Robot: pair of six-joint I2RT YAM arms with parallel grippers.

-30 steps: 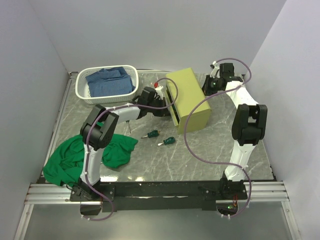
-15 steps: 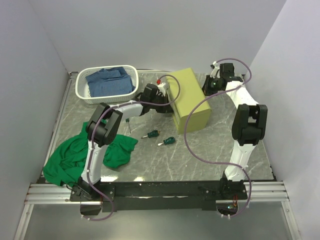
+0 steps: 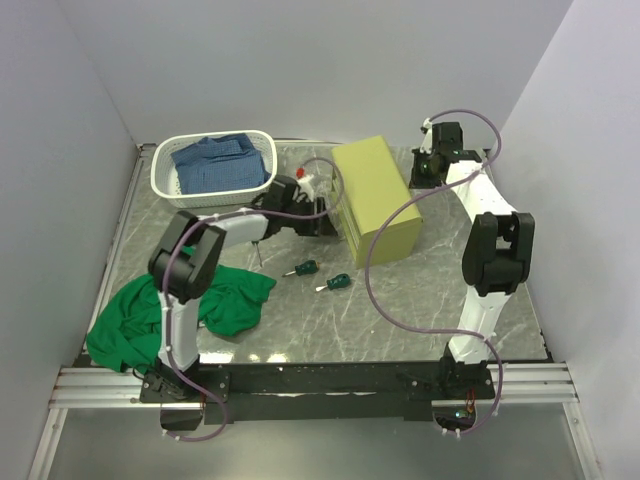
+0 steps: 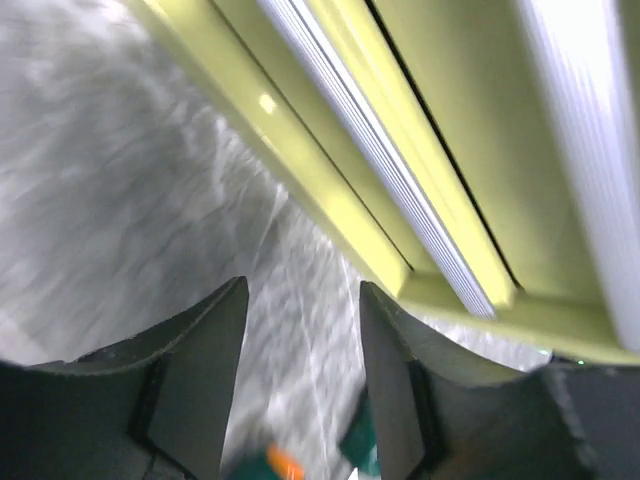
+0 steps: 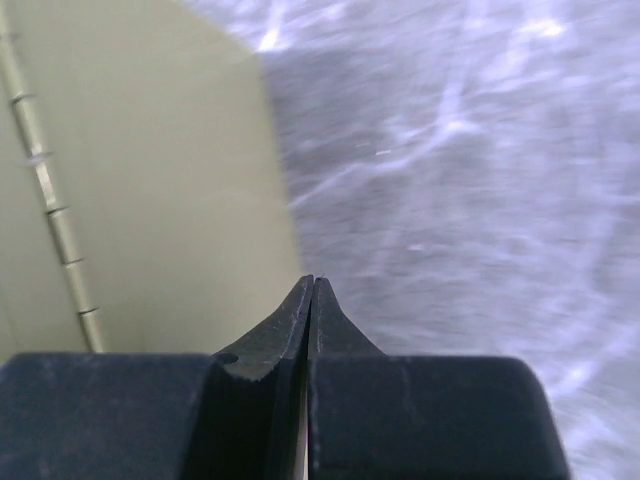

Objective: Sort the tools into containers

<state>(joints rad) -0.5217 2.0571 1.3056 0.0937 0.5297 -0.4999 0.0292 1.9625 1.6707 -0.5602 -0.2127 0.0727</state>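
— What lies nearest on the desk (image 3: 420,310)?

— A green cloth (image 3: 150,320), bunched at the near left. Past it, mid-desk, a stubby screwdriver (image 3: 303,268) and a second stubby screwdriver (image 3: 337,283) lie loose, close together.

— And the tool chest?

— The olive tool chest (image 3: 380,190) sits farther back, right of centre. The left fingers (image 4: 228,315) are apart and empty at its drawer fronts. The right fingers (image 5: 309,300) are pressed together beside its hinged panel, far right. A white basket (image 3: 200,195) holding blue fabric stands far left.
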